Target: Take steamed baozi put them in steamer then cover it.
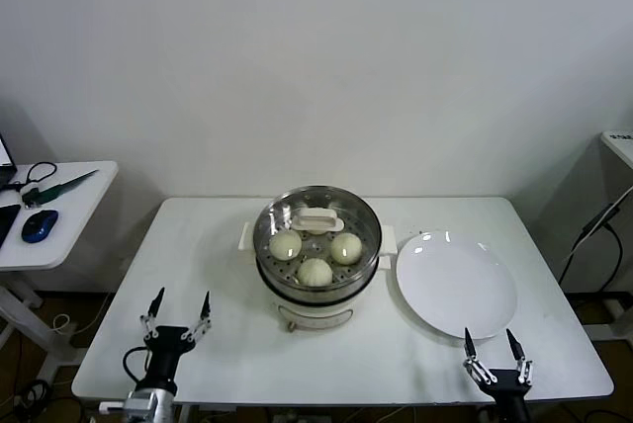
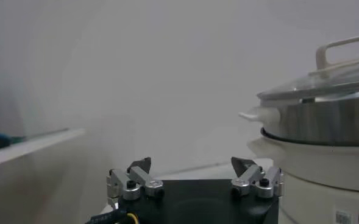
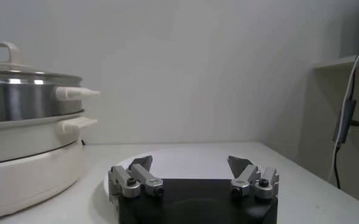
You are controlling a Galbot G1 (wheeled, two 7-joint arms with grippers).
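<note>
1. Steamer (image 1: 316,255) is seated at the centre of the white table (image 1: 227,245), steel pot on a cream base with side handles.
2. Glass lid (image 1: 318,230) with cream handle is seated on the steamer, closed; seen edge-on in both wrist views (image 2: 325,85) (image 3: 21,70).
3. Three baozi (image 1: 316,271) are seen through the lid, laid on the perforated tray; a fourth cannot be made out.
4. White plate (image 1: 457,283) is placed just beside the steamer on the robot's right, nothing on it.
5. Left gripper (image 1: 179,312) is held over the near-left table edge, well apart from the steamer; fingers spread, nothing grasped.
6. Right gripper (image 1: 494,352) is held at the near-right table edge, near the plate's front rim; fingers spread, nothing grasped.
7. A side desk (image 1: 49,215) with a blue mouse (image 1: 40,226) is located to the far left.
</note>
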